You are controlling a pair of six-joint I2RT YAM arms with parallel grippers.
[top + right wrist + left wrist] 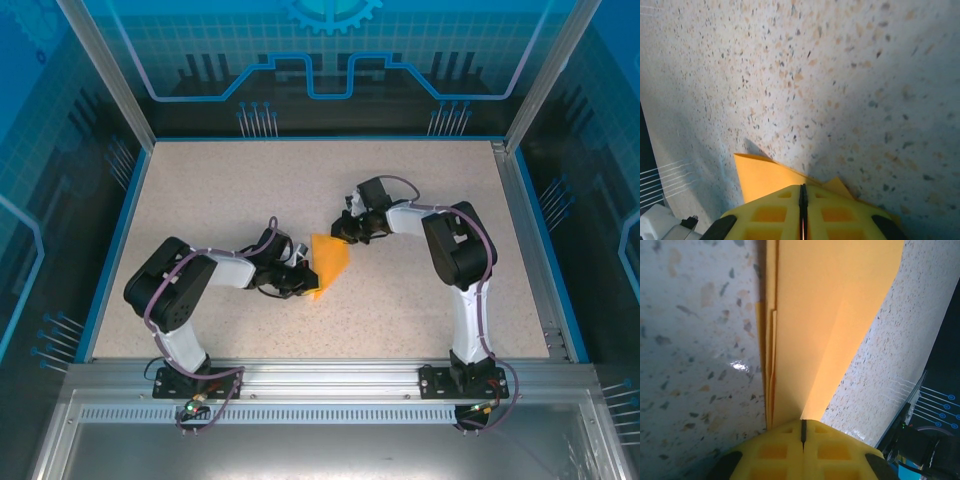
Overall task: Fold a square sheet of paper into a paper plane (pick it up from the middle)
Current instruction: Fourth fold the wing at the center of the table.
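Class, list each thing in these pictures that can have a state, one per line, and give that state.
sheet of paper: partly folded, with layers stacked along a lengthwise crease; gripped at one end.
left end effector: shut on the sheet of paper.
right end effector: slightly open by the sheet of paper, at its edge.

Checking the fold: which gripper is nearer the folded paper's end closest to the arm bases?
Left. The left gripper pinches the folded paper right beside that near end, while the right gripper is at its far corner.
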